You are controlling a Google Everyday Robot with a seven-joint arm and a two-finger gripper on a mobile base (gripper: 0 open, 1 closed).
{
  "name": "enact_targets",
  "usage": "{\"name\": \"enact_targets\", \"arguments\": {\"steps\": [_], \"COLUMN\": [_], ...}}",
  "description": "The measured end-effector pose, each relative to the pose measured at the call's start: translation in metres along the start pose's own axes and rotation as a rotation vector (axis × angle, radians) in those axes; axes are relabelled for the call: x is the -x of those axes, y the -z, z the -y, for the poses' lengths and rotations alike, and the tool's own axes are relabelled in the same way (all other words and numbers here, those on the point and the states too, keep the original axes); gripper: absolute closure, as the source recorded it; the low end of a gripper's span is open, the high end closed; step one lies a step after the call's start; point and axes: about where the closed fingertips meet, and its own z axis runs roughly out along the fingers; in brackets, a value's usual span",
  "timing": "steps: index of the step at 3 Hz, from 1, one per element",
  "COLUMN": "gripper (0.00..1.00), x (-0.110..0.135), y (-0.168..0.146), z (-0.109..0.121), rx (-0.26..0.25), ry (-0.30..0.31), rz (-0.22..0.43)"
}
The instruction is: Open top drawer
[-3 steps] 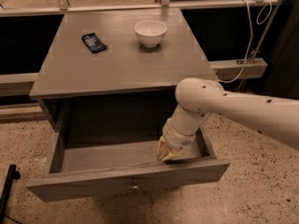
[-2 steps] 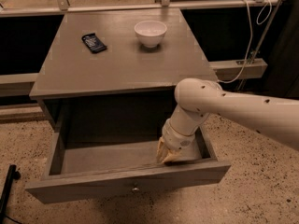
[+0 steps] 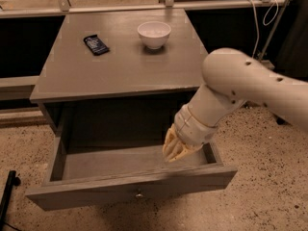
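"Only the white jointed arm [image 3: 250,81] has moved: its elbow has swung up and to the right, and the pale multi-fingered gripper [image 3: 174,148] has risen a little. The grey painted wooden top drawer [image 3: 120,192] sits just where it was."

"So how far along is it?"

"Done, I'd judge – the drawer is pulled well out from under the grey cabinet top [image 3: 120,71], its inside floor showing. The gripper hangs above it near the front right corner, apart from the small round metal knob [image 3: 138,195] at the front panel's centre. What's left is drawing the arm clear."

"Gripper parted or closed?"

"Closed. Whatever lies below the open drawer is hidden – and the arm runs off the right edge."
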Motion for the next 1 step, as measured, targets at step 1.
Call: {"name": "enact_targets", "arguments": {"steps": [1], "gripper": [0.85], "x": [0.0318], "y": [0.0715], "z": [-0.0069], "rx": [-0.129], "ry": [0.102], "rz": [0.02]}}
